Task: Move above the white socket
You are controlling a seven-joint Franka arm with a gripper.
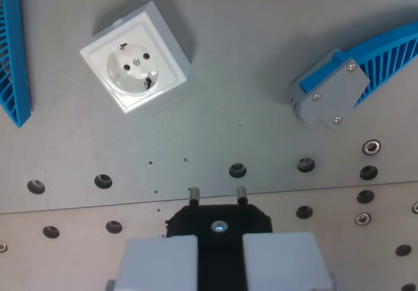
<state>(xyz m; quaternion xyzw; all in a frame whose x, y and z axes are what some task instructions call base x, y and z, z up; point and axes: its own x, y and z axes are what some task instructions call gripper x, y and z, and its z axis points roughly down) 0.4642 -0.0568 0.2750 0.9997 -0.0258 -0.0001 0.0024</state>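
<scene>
Looking down from the wrist, the pincer (219, 255) sits at the bottom edge, its two pale fingers (161, 261) closed against a black plug (219, 220) held between them. The plug's two metal pins (194, 194) point up the picture, over the grey surface (248, 76). The white socket (137, 56) lies flat on that surface in the upper part of the wrist view's left, turned at an angle, its round face with two holes showing. It is well apart from the plug and up-left of it. A blue ribbed part with a grey bracket (326, 95) lies at the wrist view's right, and another blue ribbed part (14, 49) runs along the left edge. A row of dark holes (238, 169) dots the surface near the plug.
</scene>
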